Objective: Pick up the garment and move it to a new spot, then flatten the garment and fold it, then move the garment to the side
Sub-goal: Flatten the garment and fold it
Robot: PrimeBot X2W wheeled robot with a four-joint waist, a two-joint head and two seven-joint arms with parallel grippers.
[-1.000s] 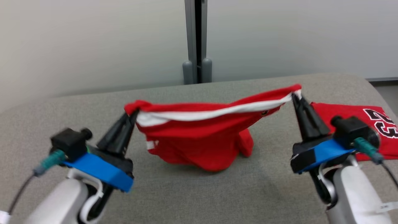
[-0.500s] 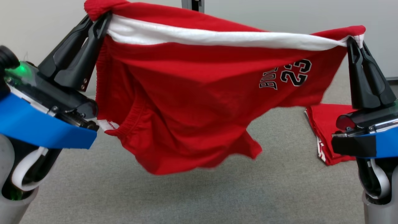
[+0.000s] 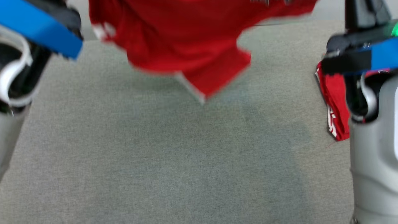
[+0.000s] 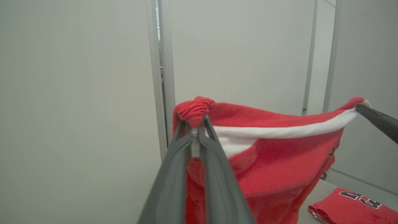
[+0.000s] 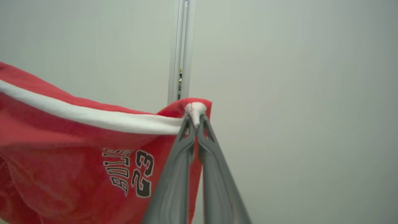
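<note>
Left gripper (image 4: 195, 124) and right gripper (image 5: 196, 119) have lifted garment (image 3: 186, 46) higher.

- Head view: heavy motion blur; the red garment (image 3: 192, 46) has smeared edges, and the arms at both sides look soft.
- Light is soft, even and fairly bright, from above; a faint, broad shadow lies on the grey surface (image 3: 124, 161) under the garment.
- A small green glow shows at the head view's top right corner.
- Wrist views are sharper; the pale wall (image 4: 77, 93) is evenly lit.
- In the right wrist view the garment's lower left is blurred.
</note>
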